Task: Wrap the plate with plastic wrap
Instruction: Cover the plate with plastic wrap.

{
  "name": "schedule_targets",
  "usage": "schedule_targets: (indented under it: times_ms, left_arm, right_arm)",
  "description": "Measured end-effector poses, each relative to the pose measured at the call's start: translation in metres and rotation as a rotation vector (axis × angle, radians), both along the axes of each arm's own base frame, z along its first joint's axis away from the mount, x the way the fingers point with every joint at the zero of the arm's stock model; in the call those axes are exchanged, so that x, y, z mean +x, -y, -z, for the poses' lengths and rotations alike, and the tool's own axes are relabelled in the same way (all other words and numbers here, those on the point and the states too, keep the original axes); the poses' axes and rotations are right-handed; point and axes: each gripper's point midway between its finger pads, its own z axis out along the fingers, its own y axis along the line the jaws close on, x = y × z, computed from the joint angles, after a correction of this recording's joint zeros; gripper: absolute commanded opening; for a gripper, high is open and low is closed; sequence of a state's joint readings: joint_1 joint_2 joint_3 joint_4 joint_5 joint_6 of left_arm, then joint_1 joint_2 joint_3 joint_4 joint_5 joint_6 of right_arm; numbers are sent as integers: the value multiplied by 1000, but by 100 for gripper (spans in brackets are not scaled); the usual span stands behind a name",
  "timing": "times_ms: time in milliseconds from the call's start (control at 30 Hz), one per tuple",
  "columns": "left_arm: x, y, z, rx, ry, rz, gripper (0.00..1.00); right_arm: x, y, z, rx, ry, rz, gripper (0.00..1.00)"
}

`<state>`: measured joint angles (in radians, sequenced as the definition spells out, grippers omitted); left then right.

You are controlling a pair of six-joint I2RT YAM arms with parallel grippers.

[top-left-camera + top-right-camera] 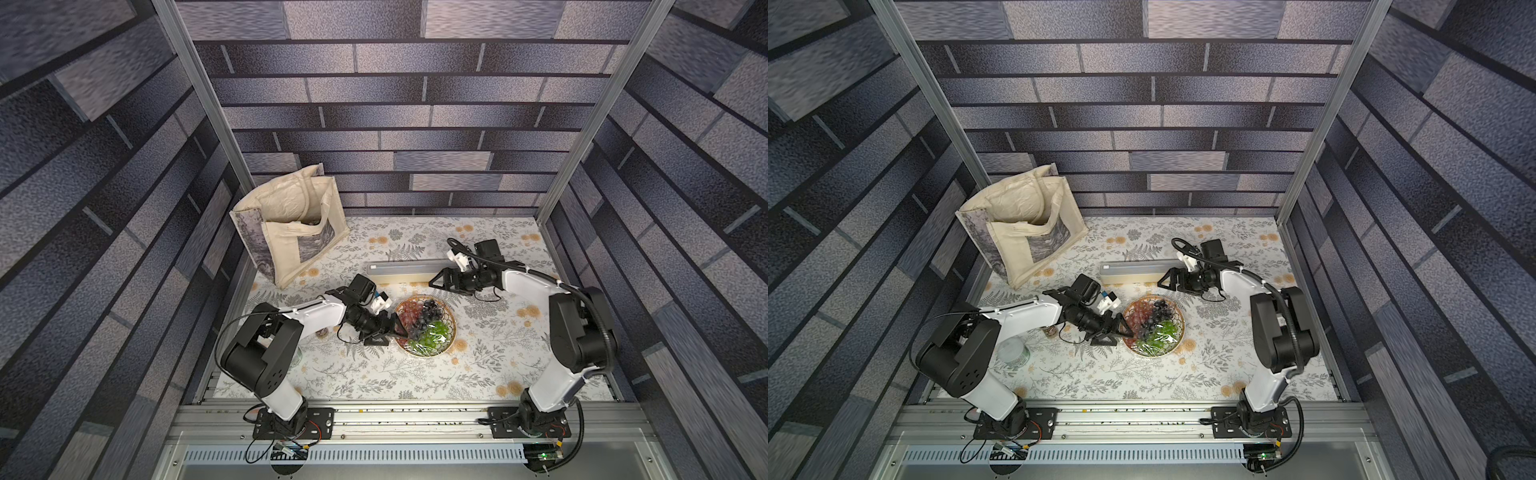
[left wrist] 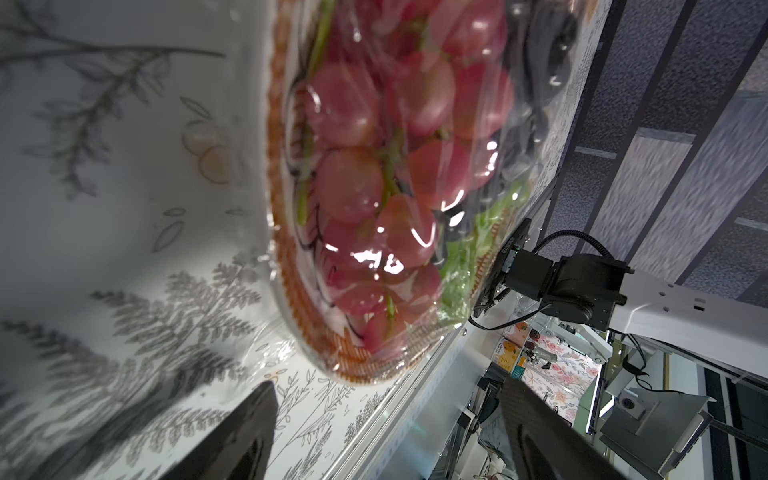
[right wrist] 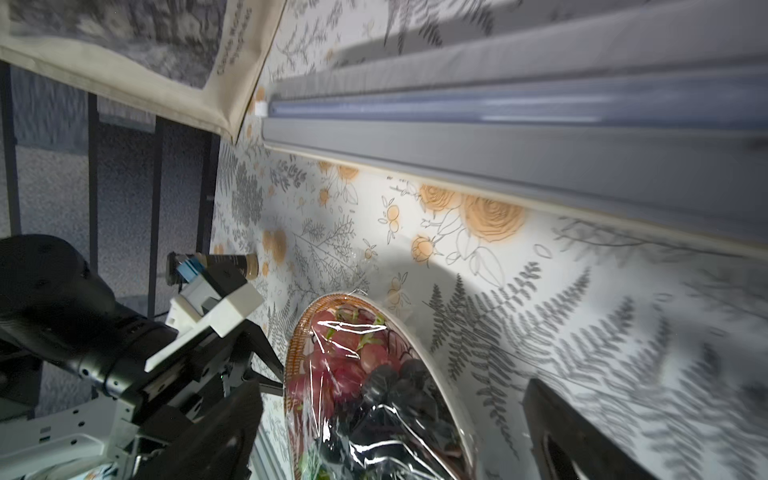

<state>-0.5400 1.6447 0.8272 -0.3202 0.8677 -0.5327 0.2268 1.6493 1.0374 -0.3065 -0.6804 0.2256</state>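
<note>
**Plate covered; edges left to be pressed down**

The plate (image 1: 453,328) is found near the middle of the table (image 1: 478,374). Its grapes (image 1: 424,320) are already covered by the plastic wrap (image 2: 415,232), which is drawn glossy and wrinkled across the fruit and over the woven rim. No film is seen stretched back to the dispenser box (image 1: 405,269), which lies just behind the plate and apart from it. The covering is judged largely done. In the left wrist view loose film flares onto the table beside the rim, so pressing the edges under is probably what remains.

The left gripper (image 1: 392,334) is held at the plate's left rim, its fingers spread and nothing pinched. The right gripper (image 1: 436,282) is held between box and plate, near the box's right end, with its fingers likewise spread and empty.

Open table is available in front of the plate and to its right. Room is tighter to the left, where a clear jar (image 1: 1013,351) sits. It is also tighter behind, where the box lies and a tote bag (image 1: 291,232) stands.
</note>
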Motion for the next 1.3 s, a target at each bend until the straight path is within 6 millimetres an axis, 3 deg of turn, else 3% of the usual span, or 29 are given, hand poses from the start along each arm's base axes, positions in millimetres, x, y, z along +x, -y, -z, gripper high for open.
schedule_targets:
  times_ms: [100, 300, 533, 700, 800, 967, 1167, 1300]
  left_arm:
    - [-3, 4, 9, 13, -23, 16, 87]
    - [-1, 16, 10, -10, -32, 45, 87]
    - [15, 27, -2, -43, 19, 49, 87]
    - [25, 35, 2, -55, 12, 57, 87]
    - [28, 34, 2, -59, 16, 52, 87]
    - [37, 27, 1, -67, 37, 21, 89]
    - [50, -6, -13, -47, 102, -77, 91]
    - [62, -29, -31, -32, 166, -136, 92]
  right_arm:
    - [-22, 15, -4, -11, -6, 52, 100]
    - [-84, 30, 24, 1, -162, 147, 100]
    - [-109, 32, 24, 79, -210, 232, 100]
    - [-126, 31, 40, 157, -298, 311, 100]
    - [-130, 27, 47, 181, -346, 338, 100]
    - [-125, 1, 49, 236, -388, 323, 100]
    - [-113, -17, 57, 304, -420, 376, 100]
    - [-97, -20, 57, 337, -402, 422, 100]
